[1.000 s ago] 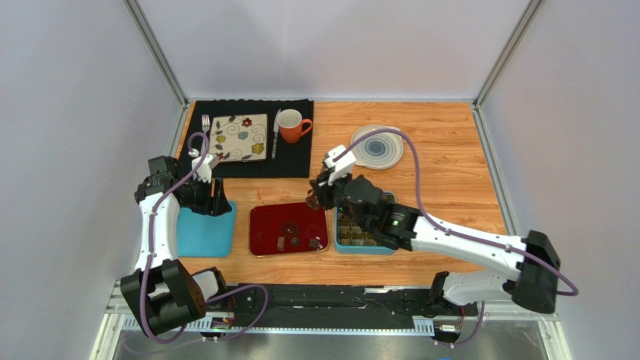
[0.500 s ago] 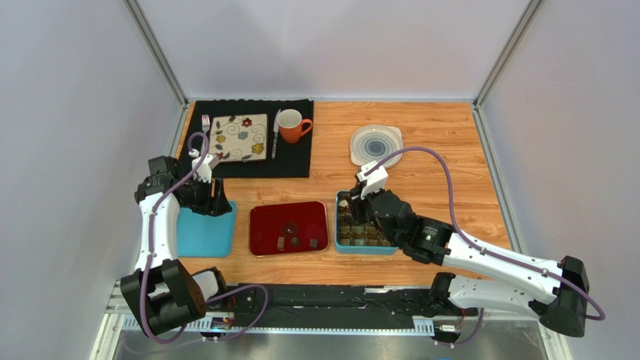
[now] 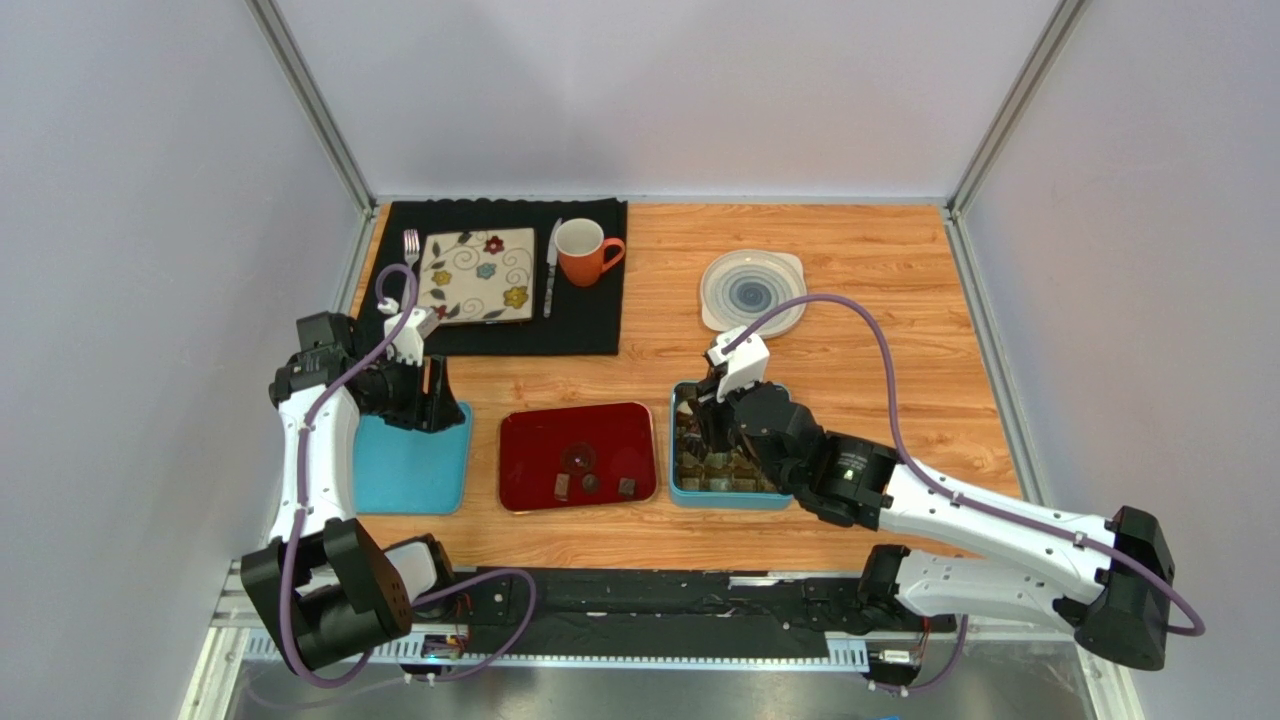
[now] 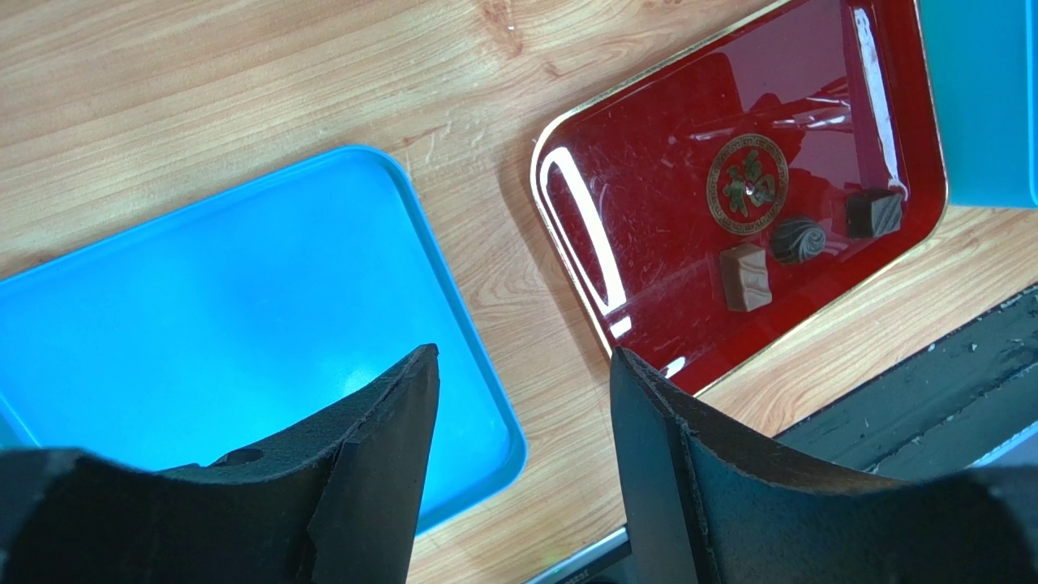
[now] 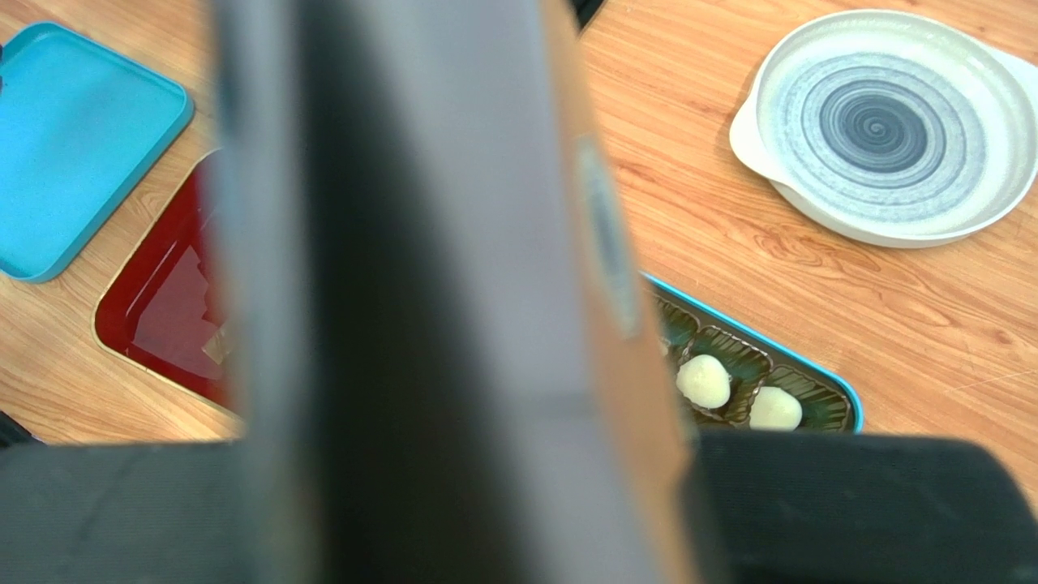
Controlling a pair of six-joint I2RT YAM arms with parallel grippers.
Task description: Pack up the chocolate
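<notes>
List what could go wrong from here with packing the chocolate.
1. A dark shape close to the lens blocks most of the right wrist view. The right jaws hang over the teal box, so a piece released there might land on a filled cell, like those holding the white bonbons.
2. The three dark chocolates on the red tray lie close together, so jaws closing on one could knock its neighbour.

Three small brown chocolate pieces (image 4: pixel 798 240) lie on glossy dark-red rectangular tray (image 4: pixel 658 183), grouped close together near one corner; ribbed dark oval piece (image 3: pixel 591 483) sits between lighter-brown square block (image 4: pixel 744 276) and darker square block (image 4: pixel 874 214); two round cream-white bonbons (image 5: pixel 703 380) sit upright in neighbouring compartments of teal-rimmed box (image 5: pixel 755 344), one per compartment
</notes>
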